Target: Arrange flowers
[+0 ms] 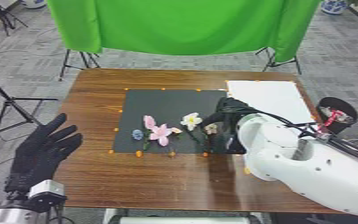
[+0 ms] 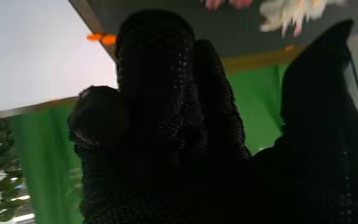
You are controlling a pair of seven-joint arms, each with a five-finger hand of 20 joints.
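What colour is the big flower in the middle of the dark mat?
The big flower is pale pink, seen best in the head view.

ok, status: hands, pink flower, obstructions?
Black-gloved left hand open, clear of black rectangular mat. Black-gloved right hand open, over mat. Pink-petalled flower on mat, unobstructed.

Yours, lying mid-frame on black sheet, left to right: blue flower; pink blooms; white flower, yellow-centred; small pale flower.
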